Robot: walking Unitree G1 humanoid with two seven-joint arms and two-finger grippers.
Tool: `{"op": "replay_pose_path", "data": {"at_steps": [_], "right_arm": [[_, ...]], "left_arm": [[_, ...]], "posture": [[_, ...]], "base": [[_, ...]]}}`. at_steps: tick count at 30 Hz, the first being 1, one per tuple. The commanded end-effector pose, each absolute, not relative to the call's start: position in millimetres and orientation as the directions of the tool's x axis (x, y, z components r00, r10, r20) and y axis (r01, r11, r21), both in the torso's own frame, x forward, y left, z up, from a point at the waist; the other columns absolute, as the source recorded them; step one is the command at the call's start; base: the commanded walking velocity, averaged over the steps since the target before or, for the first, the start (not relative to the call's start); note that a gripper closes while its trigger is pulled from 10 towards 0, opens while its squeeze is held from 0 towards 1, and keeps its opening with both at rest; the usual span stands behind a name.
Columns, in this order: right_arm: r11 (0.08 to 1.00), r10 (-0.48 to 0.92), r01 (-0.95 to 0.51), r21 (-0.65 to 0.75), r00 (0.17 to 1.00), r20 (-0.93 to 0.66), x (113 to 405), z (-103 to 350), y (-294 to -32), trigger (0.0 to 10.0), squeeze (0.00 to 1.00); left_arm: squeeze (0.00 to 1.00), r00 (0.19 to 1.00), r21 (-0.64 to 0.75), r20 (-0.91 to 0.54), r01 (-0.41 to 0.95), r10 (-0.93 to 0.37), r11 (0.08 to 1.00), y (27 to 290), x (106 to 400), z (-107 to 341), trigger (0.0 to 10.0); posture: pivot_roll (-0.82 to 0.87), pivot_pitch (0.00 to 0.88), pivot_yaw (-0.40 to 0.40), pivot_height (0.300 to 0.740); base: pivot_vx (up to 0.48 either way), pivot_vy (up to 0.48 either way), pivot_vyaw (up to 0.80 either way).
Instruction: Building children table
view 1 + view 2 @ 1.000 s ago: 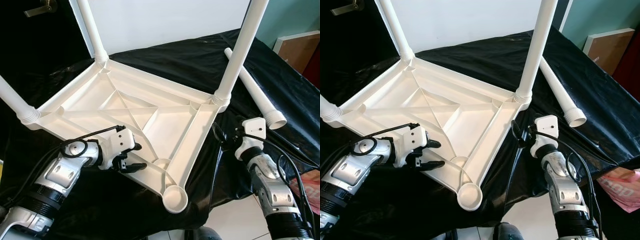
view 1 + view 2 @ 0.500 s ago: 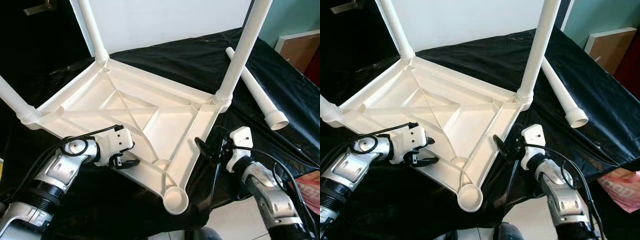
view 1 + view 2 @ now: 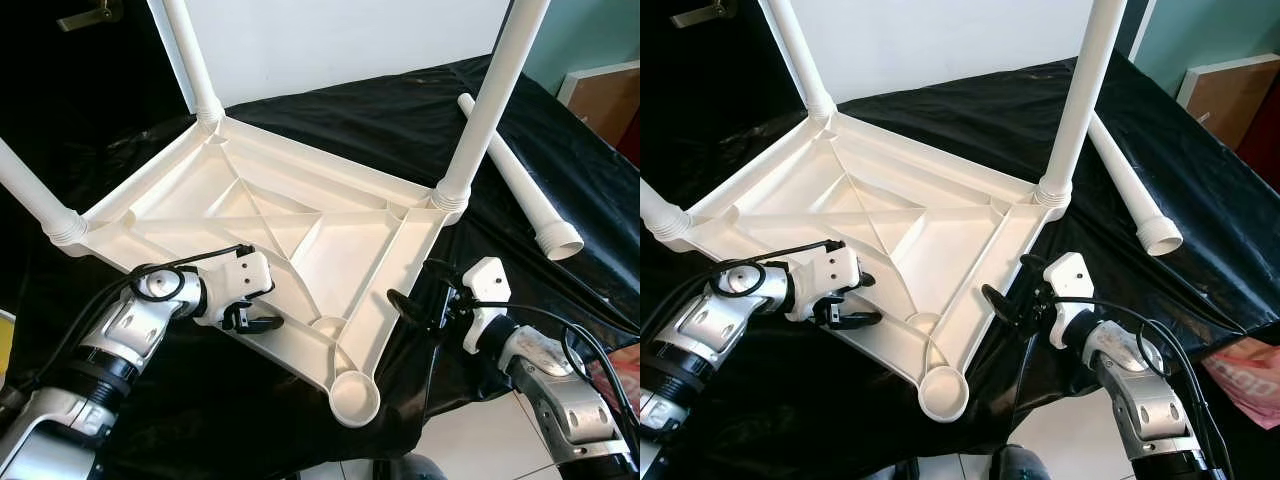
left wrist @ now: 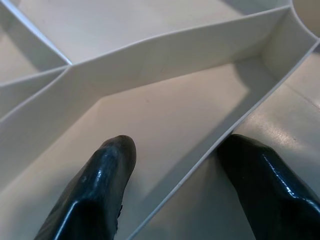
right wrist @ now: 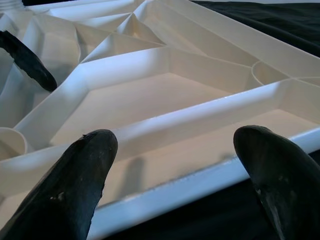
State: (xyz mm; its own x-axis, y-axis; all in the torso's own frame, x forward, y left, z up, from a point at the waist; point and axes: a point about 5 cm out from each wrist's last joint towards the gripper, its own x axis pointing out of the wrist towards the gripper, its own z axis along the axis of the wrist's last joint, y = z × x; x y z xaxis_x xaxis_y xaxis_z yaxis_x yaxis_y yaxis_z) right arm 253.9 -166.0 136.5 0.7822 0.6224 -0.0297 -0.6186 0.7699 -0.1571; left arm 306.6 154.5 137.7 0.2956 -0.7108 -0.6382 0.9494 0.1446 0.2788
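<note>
The left gripper (image 4: 175,175) has its glossy black fingers straddling a thin rib of the upside-down white plastic table top (image 3: 330,250); whether they press it I cannot tell. The right gripper (image 5: 175,165) stands spread wide just off the top's near right rim, fingers not touching. The ribbed, smooth moulded top lies on crinkled black plastic sheeting (image 3: 400,110), three round white legs (image 3: 495,100) standing in corner sockets, the near socket (image 3: 356,400) empty. The head views add a loose white tubular leg (image 3: 515,175) lying on the sheeting to the right.
</note>
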Motion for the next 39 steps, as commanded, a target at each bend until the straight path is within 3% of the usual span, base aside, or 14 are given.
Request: {"op": "replay_pose_path", "data": {"at_steps": [1, 10, 12, 27, 35, 36, 37, 39], "right_arm": [[0.763, 0.632, -0.630, -0.144, 0.774, -0.044, 251, 135, -165, 10.0, 0.00], [0.774, 0.617, -0.615, -0.150, 0.786, -0.042, 250, 137, -169, 10.0, 0.00], [0.787, 0.600, -0.597, -0.154, 0.799, -0.036, 249, 138, -171, 10.0, 0.00], [0.837, 0.527, -0.519, -0.174, 0.850, 0.002, 255, 143, -180, 10.0, 0.00], [0.901, 0.413, -0.400, -0.170, 0.909, 0.050, 268, 146, -188, 10.0, 0.00], [0.906, 0.401, -0.387, -0.168, 0.915, 0.053, 269, 146, -189, 10.0, 0.00], [0.916, 0.379, -0.365, -0.168, 0.924, 0.055, 272, 146, -191, 10.0, 0.00], [0.920, 0.369, -0.355, -0.168, 0.928, 0.055, 273, 146, -192, 10.0, 0.00]], "left_arm": [[0.00, 0.235, 0.204, -0.640, 0.970, -0.731, 0.133, 153, 306, 136, 0.0], [0.00, 0.238, 0.195, -0.631, 0.970, -0.738, 0.146, 151, 314, 139, 0.0], [0.00, 0.292, 0.221, -0.607, 0.955, -0.739, 0.196, 148, 323, 143, 0.0], [0.00, 0.449, 0.262, -0.552, 0.894, -0.703, 0.365, 160, 332, 147, 0.0], [0.00, 0.438, 0.239, -0.534, 0.899, -0.724, 0.368, 169, 319, 146, 0.0], [0.00, 0.436, 0.240, -0.526, 0.900, -0.730, 0.365, 167, 317, 146, 4.3], [0.00, 0.433, 0.243, -0.517, 0.901, -0.739, 0.358, 164, 315, 146, 10.0], [0.00, 0.430, 0.245, -0.514, 0.903, -0.742, 0.353, 162, 314, 145, 10.0]], "posture": [[-0.07, 0.139, 0.065, 0.740], [-0.07, 0.140, 0.080, 0.740], [-0.08, 0.141, 0.086, 0.740], [-0.08, 0.137, 0.082, 0.740], [-0.07, 0.131, 0.068, 0.740], [-0.07, 0.129, 0.062, 0.740], [-0.06, 0.125, 0.054, 0.740], [-0.06, 0.125, 0.054, 0.740]], "base": [[0.000, 0.000, 0.00], [0.000, 0.000, 0.00], [0.000, 0.000, 0.00], [0.000, 0.000, 0.00], [0.000, 0.000, 0.00], [0.000, 0.000, 0.00], [0.000, 0.000, 0.00], [0.000, 0.000, 0.00]]}}
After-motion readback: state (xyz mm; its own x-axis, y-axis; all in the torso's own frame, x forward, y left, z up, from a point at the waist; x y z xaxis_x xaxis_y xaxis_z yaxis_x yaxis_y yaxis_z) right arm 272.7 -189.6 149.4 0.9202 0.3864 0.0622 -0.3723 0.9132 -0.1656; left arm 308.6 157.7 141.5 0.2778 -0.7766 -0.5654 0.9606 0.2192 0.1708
